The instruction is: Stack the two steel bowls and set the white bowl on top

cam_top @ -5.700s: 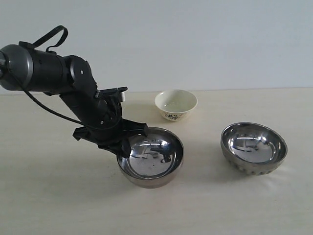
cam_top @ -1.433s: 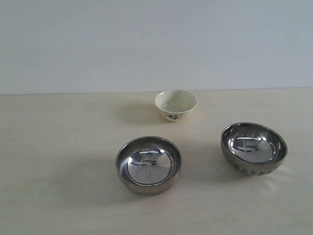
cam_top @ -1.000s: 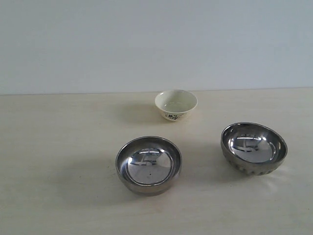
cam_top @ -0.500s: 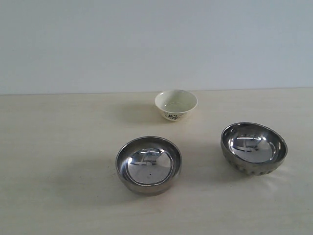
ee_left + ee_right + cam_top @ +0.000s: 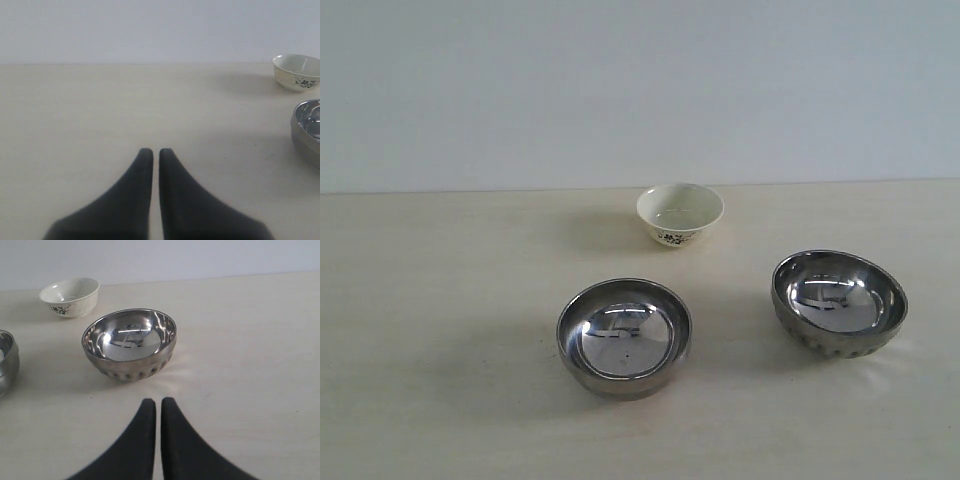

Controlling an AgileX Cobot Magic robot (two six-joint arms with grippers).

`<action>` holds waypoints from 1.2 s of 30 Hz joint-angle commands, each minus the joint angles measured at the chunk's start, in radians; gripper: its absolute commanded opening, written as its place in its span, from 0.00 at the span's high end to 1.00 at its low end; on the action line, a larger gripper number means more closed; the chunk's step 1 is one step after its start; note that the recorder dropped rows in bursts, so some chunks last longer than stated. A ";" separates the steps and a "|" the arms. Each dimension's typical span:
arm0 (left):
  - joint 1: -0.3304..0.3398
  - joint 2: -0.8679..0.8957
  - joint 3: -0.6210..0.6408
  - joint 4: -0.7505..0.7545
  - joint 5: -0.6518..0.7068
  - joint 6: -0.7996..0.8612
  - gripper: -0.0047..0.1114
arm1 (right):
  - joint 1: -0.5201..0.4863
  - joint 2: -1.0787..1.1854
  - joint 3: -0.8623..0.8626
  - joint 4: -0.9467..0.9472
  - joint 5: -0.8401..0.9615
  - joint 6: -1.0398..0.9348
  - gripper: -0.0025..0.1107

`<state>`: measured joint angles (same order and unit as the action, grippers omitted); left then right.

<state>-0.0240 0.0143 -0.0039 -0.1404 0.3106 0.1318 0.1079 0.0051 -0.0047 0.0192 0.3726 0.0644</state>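
Three bowls stand apart on the table. A smooth steel bowl [image 5: 624, 338] sits front centre, and its edge shows in both wrist views [image 5: 307, 131] [image 5: 7, 361]. The ribbed steel bowl [image 5: 838, 303] stands to the right, just ahead of my right gripper [image 5: 158, 401], which is shut and empty. The white bowl [image 5: 680, 213] with a dark floral pattern sits behind them [image 5: 297, 71] [image 5: 70, 296]. My left gripper [image 5: 152, 151] is shut with nothing in it, over bare table well away from the bowls. Neither arm appears in the exterior view.
The pale wooden table [image 5: 440, 300] runs back to a plain light wall [image 5: 620, 90]. Nothing else stands on it besides the bowls.
Since 5.7 s ago the left arm has let go of the smooth steel bowl and left the exterior view; the bowl rests on the table. Over the last second nothing has moved.
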 commanded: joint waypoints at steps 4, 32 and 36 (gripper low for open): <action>0.014 -0.007 0.004 -0.008 0.001 -0.009 0.93 | 0.002 -0.005 0.005 -0.004 -0.007 0.004 0.98; 0.014 -0.007 0.004 -0.008 0.001 -0.009 0.93 | 0.002 -0.005 0.005 -0.007 -0.008 -0.017 0.98; 0.014 -0.007 0.004 -0.008 0.001 -0.009 0.93 | 0.002 -0.005 0.005 0.089 -0.002 0.158 0.98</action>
<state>-0.0130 0.0143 -0.0039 -0.1404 0.3106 0.1318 0.1079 0.0051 -0.0047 0.0385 0.3726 0.1020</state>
